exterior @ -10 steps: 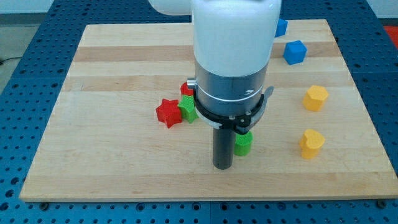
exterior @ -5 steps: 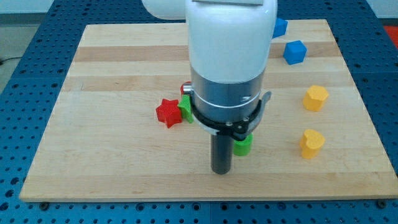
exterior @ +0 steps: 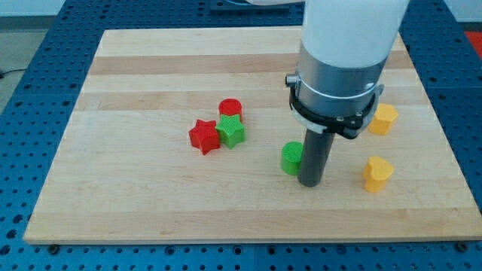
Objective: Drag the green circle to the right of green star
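Observation:
The green circle (exterior: 291,158) stands on the wooden board, below the middle and a little to the view's right. The green star (exterior: 231,132) lies to its upper left, touching a red star (exterior: 204,136) on its left and a red circle (exterior: 230,108) above it. My tip (exterior: 310,184) rests on the board right next to the green circle's right side, touching it or nearly so. The arm's body hides the board's upper right.
Two yellow blocks sit at the view's right, one (exterior: 385,118) beside the arm, one (exterior: 376,173) lower, to the right of my tip. The wooden board (exterior: 135,196) lies on a blue perforated table.
My tip has moved from the green circle's left side across to its right side. The green circle has shifted slightly up. The arm no longer hides the green star and red circle.

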`<state>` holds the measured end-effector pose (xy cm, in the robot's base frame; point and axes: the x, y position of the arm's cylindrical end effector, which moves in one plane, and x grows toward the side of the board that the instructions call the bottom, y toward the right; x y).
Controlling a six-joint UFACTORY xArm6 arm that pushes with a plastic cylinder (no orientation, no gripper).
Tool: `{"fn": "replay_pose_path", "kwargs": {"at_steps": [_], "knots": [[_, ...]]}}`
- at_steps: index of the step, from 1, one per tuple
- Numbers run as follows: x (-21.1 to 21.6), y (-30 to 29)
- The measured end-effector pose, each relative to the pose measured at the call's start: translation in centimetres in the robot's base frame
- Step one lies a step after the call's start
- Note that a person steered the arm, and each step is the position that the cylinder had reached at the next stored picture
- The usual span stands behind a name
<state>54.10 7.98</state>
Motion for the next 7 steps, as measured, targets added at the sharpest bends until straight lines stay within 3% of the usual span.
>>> {"fn": "replay_pose_path", "kwargs": {"at_steps": [3, 6, 7], "knots": [[-2.2, -0.7], [-4.6, -8.5], [-4.6, -8.4]]}}
